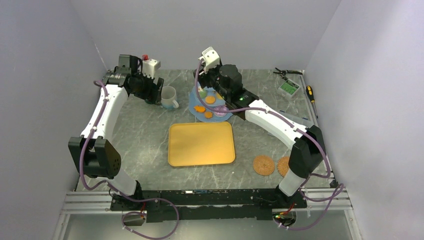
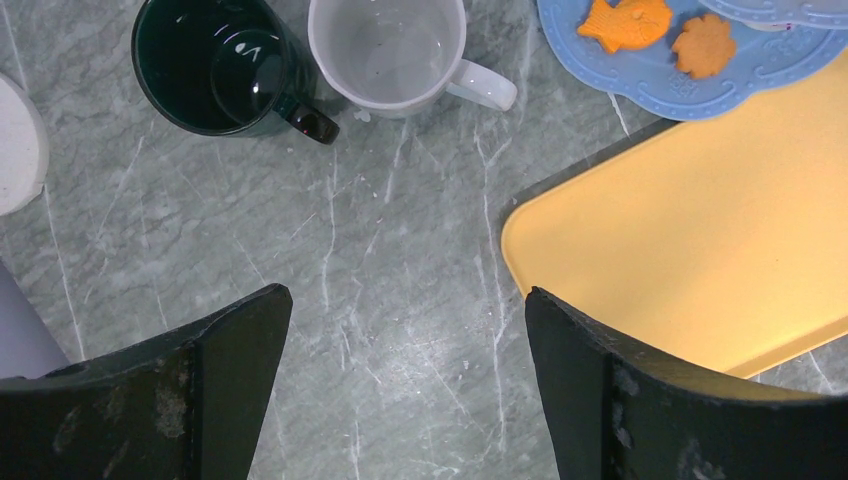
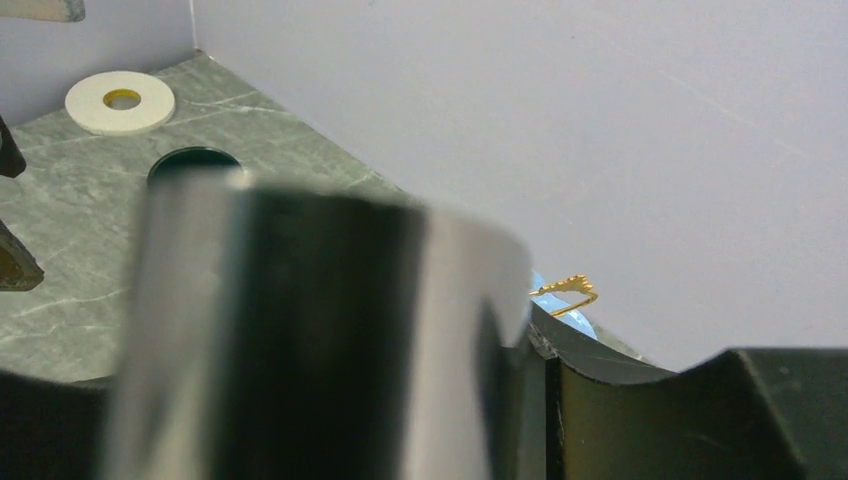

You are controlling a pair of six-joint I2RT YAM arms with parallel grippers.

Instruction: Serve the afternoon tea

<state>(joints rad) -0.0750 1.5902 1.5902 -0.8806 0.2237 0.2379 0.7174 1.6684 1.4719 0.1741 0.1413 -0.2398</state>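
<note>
Grey marble runs under your arms, with the flat yellow tray (image 1: 201, 144) mid-table and two brown mats (image 1: 263, 165) near the right base. White mug (image 2: 390, 50) and dark green mug (image 2: 215, 65) stand side by side, both empty. Your left gripper (image 2: 407, 295) hangs splayed nearby. The light-blue stand (image 2: 590, 70) carries orange biscuits (image 2: 640, 22) — your right gripper (image 1: 207, 80) hovers over it, grip unclear.

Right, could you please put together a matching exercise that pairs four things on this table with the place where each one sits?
Things:
1. white mug
2. yellow tray
3. fish-shaped biscuit
4. two round woven mats

Places:
A. next to the right arm's base
B. on the lowest tier of the light-blue stand
C. right beside the dark green mug
D. flat in the middle, in front of the stand

Pairs: 1-C, 2-D, 3-B, 4-A
</note>
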